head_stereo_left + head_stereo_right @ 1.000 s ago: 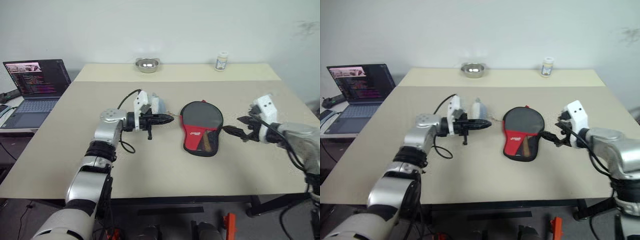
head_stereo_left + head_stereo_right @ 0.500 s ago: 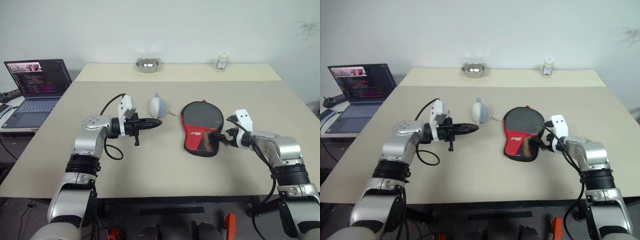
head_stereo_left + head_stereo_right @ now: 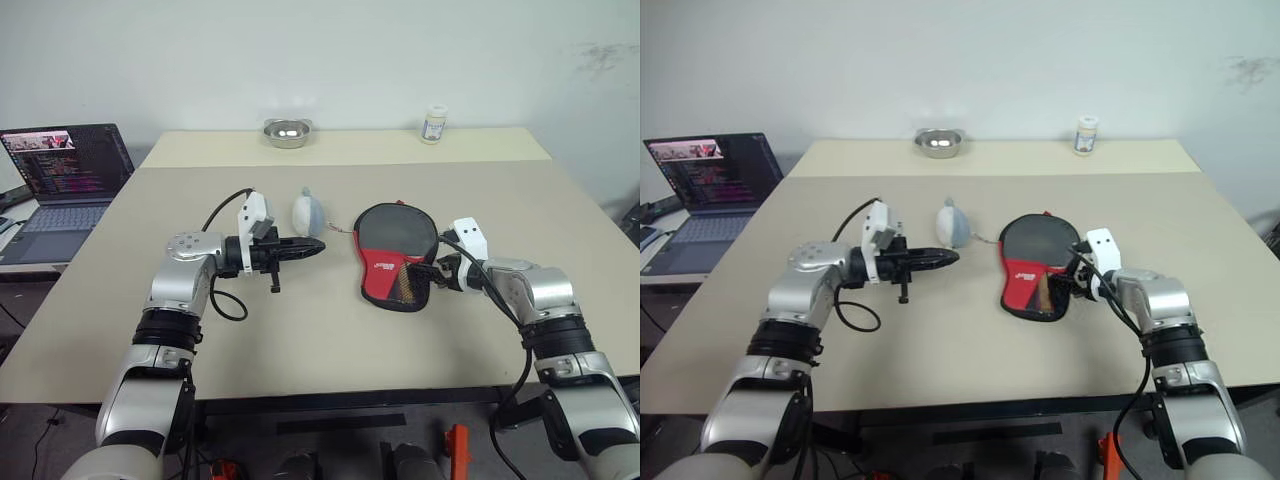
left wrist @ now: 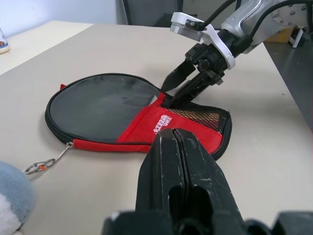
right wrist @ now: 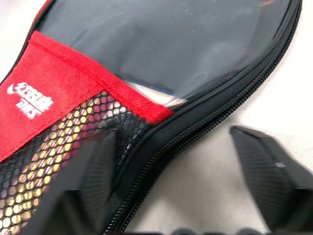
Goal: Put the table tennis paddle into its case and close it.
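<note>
With the paddle-shaped black-and-red fabric case [image 3: 398,256] lying mid-frame on the counter [image 3: 300,330], tan paddle handle [image 3: 1044,292] showing through its mesh, the right hand [image 4: 182,84], fingers apart, is straddling the zip edge and likely needs to pinch it, while the left hand [image 3: 312,245] is hovering pressed together.

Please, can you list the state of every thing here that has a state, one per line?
Case: flat on the table, paddle inside.
Paddle: in the case, black face showing through the clear panel.
Left tool: shut, empty, above the table.
Right tool: open, fingers astride the case's edge at the mesh pocket.
Laptop: open, screen lit.
Bowl: upright.
Bottle: upright, capped.
</note>
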### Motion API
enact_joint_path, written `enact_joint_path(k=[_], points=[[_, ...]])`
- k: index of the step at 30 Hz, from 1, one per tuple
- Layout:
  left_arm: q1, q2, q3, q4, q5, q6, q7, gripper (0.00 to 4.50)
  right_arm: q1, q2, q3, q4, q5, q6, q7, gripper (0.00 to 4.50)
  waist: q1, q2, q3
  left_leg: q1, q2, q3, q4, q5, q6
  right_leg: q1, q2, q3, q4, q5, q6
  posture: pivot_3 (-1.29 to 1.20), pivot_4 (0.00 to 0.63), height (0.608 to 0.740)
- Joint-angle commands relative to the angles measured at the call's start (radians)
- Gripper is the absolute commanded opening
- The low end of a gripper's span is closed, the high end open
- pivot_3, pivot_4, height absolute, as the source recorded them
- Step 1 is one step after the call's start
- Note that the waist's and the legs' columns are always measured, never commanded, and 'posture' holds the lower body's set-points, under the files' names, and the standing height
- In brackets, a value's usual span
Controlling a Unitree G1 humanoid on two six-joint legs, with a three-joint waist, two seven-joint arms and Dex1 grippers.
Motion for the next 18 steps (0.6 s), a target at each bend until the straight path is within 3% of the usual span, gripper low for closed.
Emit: enact_joint_path(k=[1, 9, 18], points=[[-0.011, 0.022, 0.001, -0.054, -0.009, 0.006, -0.002, 0.00, 0.003, 0.013, 0.018, 0.023, -0.011, 0.024, 0.020, 2.54, 0.000, 0.000, 0.000, 0.000, 0.000, 0.000, 0.000, 0.000, 0.000, 0.000, 0.000, 0.000, 0.001, 0.000, 0.000, 0.00, 0.150, 0.740], [0.044, 0.078, -0.005, -0.098, -0.013, 0.040, -0.023, 0.00, -0.014, 0.046, -0.001, 0.024, 0.000, 0.042, 0.036, 0.09, -0.002, 0.000, 0.000, 0.001, 0.000, 0.001, 0.000, 0.000, 0.000, 0.000, 0.000, 0.001, 0.002, 0.000, 0.000, 0.00, 0.150, 0.740], [0.131, 0.225, 0.004, -0.233, -0.068, 0.138, -0.142, 0.00, -0.076, 0.127, 0.016, -0.032, 0.036, 0.042, 0.106, 0.02, -0.021, 0.000, 0.000, 0.001, 0.001, 0.002, -0.001, 0.000, 0.000, -0.002, 0.001, 0.003, 0.003, 0.000, 0.000, 0.00, 0.150, 0.740]])
